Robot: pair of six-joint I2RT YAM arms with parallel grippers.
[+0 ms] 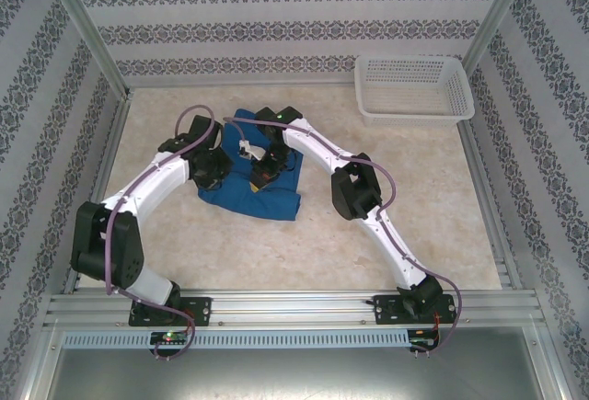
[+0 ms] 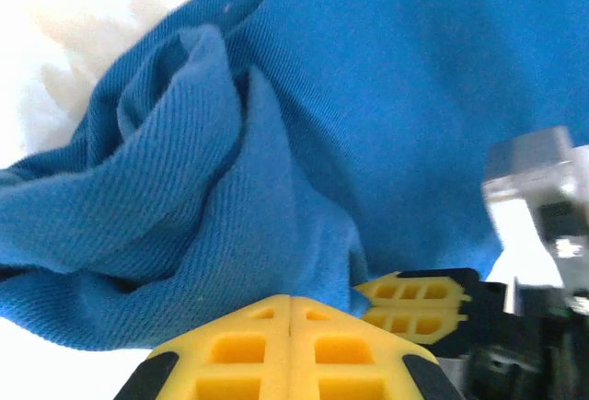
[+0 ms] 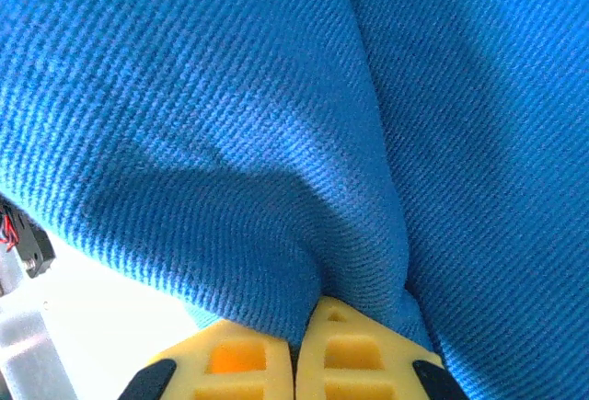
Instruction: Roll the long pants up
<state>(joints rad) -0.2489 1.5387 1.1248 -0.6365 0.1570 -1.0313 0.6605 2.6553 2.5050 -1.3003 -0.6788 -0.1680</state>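
Top external, long pants (image 1: 262,200) bunched mid-table, left fingers (image 2: 230,354) shut above them, right fingers (image 3: 354,356) clenched on them, white basket (image 1: 412,113) well apart.

- Bright, even light from overhead washes the pale marbled tabletop (image 1: 276,244); shadows on it are faint and soft.
- Left wrist view: the surface behind the royal-blue soft fabric trousers (image 2: 386,97) blows out to white glare.
- Right wrist view: weave sharp, folds shaded darker.
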